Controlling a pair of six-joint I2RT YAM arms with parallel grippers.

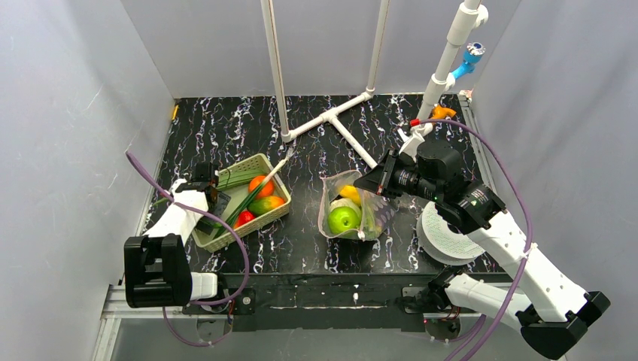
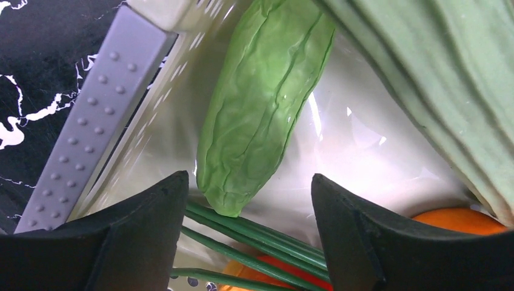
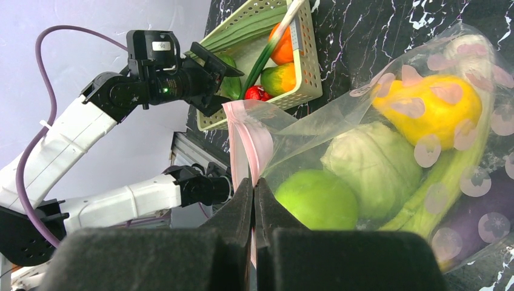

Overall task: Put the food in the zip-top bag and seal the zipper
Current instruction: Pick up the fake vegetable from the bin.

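Left gripper (image 2: 248,200) sits in the basket (image 1: 256,227) at the left, jaws well apart with the tip of a wrinkled green vegetable (image 2: 260,103) between them, nothing clamped; green stalks (image 2: 254,239) lie under it. Right gripper (image 3: 254,185) is pinched tight on the pink zipper (image 3: 245,136) of the bag (image 1: 331,199), which stands mid-table, right of the basket, holding a green apple (image 1: 344,219), a yellow piece (image 3: 430,106) and a pale round one

Bright, even light, with faint sheen on the zip-top bag (image 3: 327,118).
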